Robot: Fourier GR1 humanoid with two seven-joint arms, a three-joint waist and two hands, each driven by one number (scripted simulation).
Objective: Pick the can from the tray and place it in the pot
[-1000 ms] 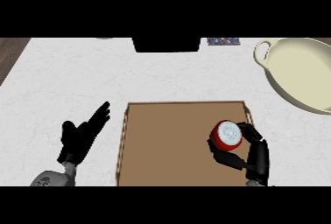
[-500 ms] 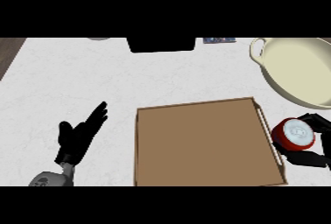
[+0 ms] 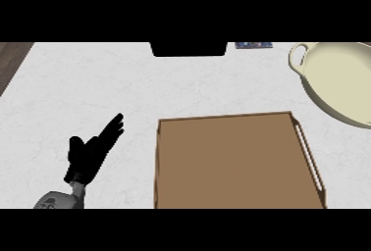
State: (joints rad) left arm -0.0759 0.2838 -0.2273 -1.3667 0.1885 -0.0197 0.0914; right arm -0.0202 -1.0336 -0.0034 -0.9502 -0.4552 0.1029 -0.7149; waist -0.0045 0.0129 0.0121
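Brown tray (image 3: pixel 232 162): no can on it; can and right hand outside the view, grasp unknowable. On the table (image 3: pixel 109 83), left hand (image 3: pixel 91 154): fingers straight, close together, resting. Hazard, presumed: a can brought in unseen may strike the pot (image 3: pixel 340 78) rim and topple outside.

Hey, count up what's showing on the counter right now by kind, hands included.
tray: 1
pot: 1
left hand: 1, open
black block at the far edge: 1
small blue item: 1
Total: 5
No can shows.
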